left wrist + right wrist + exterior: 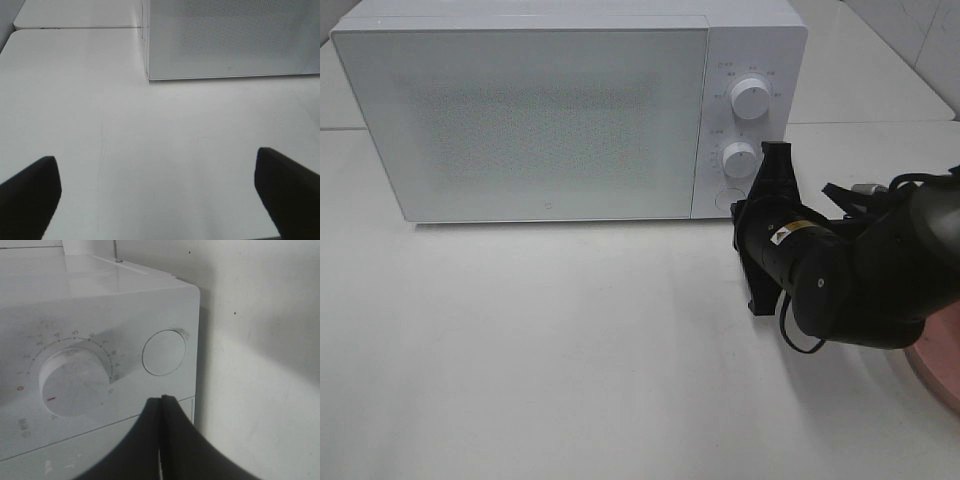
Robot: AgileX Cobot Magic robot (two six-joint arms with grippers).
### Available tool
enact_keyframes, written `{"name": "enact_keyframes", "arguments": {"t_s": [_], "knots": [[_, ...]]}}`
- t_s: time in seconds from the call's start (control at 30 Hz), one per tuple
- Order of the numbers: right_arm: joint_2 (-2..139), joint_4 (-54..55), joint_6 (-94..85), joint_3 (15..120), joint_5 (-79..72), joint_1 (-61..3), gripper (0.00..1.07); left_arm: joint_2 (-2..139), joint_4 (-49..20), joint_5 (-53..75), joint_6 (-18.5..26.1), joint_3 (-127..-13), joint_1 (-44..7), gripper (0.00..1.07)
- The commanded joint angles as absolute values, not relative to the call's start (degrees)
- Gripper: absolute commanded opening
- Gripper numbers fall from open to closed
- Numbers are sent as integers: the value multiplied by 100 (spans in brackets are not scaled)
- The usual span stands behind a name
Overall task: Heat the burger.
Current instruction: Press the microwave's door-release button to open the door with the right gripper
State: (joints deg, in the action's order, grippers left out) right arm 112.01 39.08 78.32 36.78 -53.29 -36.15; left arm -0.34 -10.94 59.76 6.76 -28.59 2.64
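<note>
White tabletop [540, 340] is stretching under both arms. The right gripper [161, 407] is holding its two black fingers pressed together with nothing between them, and its tip is hanging close to the round button [164, 352] on the control panel of the microwave [540, 110] — whether it is touching the panel, I cannot tell. Just beside that button the lower dial [75, 382] is sitting, and the upper dial [749, 97] is sitting further up the panel. The left gripper [157, 200] is spreading its fingers wide apart over bare table, gripping nothing, with the microwave's shut door lying ahead of it. Behind the right arm [860, 280], at the edge of the high view, part of a pink plate [942, 372] is peeking out. The burger is showing in none of the views — its place cannot be told.
</note>
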Motion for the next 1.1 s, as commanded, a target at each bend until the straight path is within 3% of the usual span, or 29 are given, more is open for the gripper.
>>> {"name": "enact_keyframes", "arguments": {"t_s": [0.03, 1.1], "knots": [[11345, 3804, 7872, 3908, -5162, -3529, 0, -155, -1094, 5936, 653, -2848, 235, 103], [12175, 3953, 7586, 4882, -5076, -3197, 0, -155, -1083, 5942, 653, -2848, 235, 103]]}}
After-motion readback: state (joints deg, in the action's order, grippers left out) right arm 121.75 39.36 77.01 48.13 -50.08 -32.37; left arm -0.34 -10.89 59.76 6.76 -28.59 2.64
